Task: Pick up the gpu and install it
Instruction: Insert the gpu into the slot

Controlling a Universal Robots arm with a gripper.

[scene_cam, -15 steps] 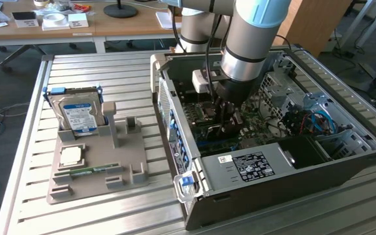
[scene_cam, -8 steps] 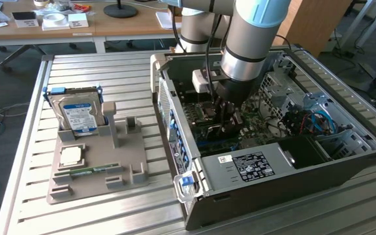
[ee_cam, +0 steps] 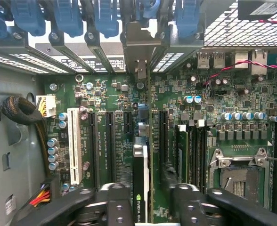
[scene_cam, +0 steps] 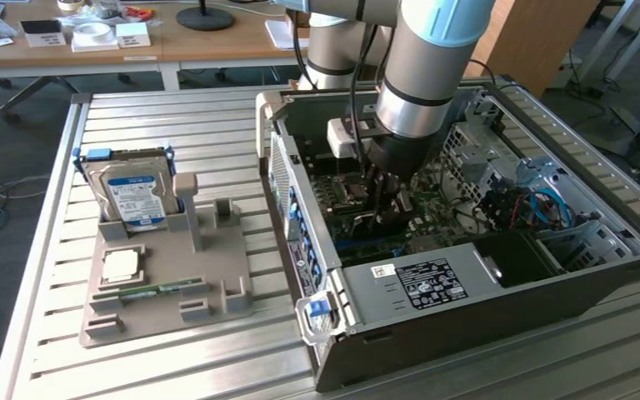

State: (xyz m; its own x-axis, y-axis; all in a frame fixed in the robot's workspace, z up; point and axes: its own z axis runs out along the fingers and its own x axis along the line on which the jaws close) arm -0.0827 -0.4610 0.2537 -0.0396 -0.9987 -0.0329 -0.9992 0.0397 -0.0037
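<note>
Wrist view: jaws closing on the gpu standing edge-on over the green motherboard inside the case.

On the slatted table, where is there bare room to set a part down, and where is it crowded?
Bare slats run between the grey holder and the case, and along the table edge in front of the holder. Inside the case it is crowded: the tool is closing on the gpu over the board.
</note>
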